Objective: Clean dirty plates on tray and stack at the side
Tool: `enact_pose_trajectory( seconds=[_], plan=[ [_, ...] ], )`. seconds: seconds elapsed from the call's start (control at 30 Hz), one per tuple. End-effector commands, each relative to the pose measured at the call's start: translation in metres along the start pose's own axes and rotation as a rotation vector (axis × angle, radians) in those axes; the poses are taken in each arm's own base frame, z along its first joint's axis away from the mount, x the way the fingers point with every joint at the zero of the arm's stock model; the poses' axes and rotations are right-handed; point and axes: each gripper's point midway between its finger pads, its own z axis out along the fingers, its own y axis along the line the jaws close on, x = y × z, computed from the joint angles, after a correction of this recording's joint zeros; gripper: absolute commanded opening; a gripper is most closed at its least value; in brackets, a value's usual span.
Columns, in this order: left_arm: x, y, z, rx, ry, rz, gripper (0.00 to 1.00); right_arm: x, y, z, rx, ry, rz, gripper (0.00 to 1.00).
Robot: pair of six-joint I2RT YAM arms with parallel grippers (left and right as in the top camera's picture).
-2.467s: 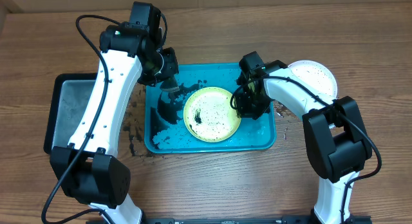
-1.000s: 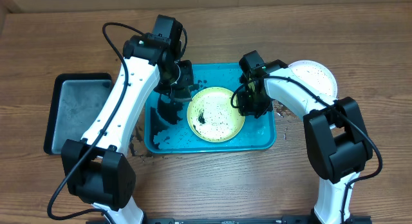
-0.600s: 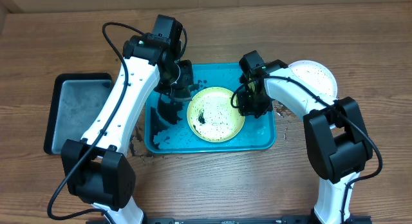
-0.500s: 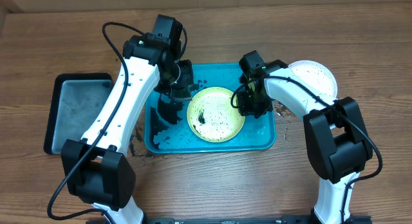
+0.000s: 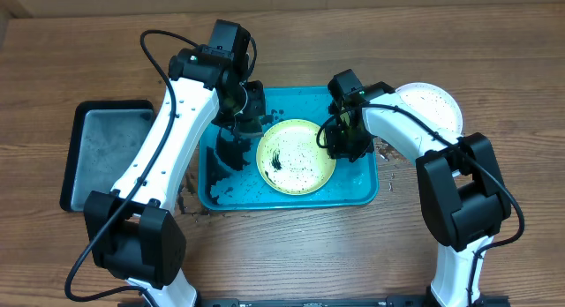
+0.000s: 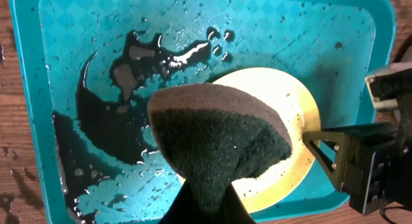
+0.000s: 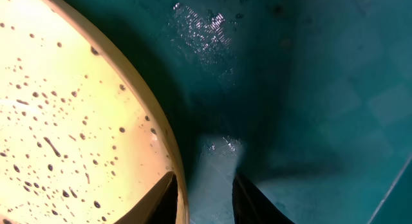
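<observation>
The lime-green-rimmed plate (image 5: 296, 157), speckled with dark dirt, lies in the teal-blue tray (image 5: 362, 194). My left gripper (image 5: 238, 131) is shut on a dark green sponge (image 6: 219, 140) and holds it over the plate's left edge (image 6: 290, 102). My right gripper (image 5: 341, 145) straddles the plate's right rim (image 7: 168, 137), one finger inside it and one outside, part open and not yet closed on it. A white-rimmed speckled plate (image 5: 433, 104) sits on the table right of the tray. The light-teal plate is out of view.
Dark dirty water (image 6: 122, 114) pools on the tray's left half. A black tray with a grey interior (image 5: 101, 153) lies at the left. Dark splashes mark the wood (image 5: 184, 188) beside the teal tray.
Between 2.5 s and 1 s ago my left arm carried the sponge right, towards the plate, and the plate shifted slightly right. Since then nothing has visibly moved.
</observation>
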Motion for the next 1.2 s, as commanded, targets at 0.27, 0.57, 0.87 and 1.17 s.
enact_pose_trajectory(
  seconds=[0.27, 0.57, 0.87, 1.17],
  plan=[
    [0.001, -0.001, 0.009, 0.010, 0.007, 0.025, 0.04, 0.000, -0.010, 0.005, 0.038, 0.000, 0.041, 0.30],
    [0.010, -0.019, 0.030, 0.127, 0.033, 0.036, 0.04, -0.006, -0.008, 0.005, 0.030, -0.024, 0.037, 0.21],
    [0.032, -0.039, 0.052, 0.174, 0.069, 0.089, 0.04, -0.016, -0.005, 0.005, 0.014, -0.064, 0.124, 0.07],
    [0.042, -0.040, 0.074, 0.128, 0.049, 0.045, 0.04, -0.025, 0.000, 0.004, -0.018, -0.096, 0.203, 0.04]
  ],
)
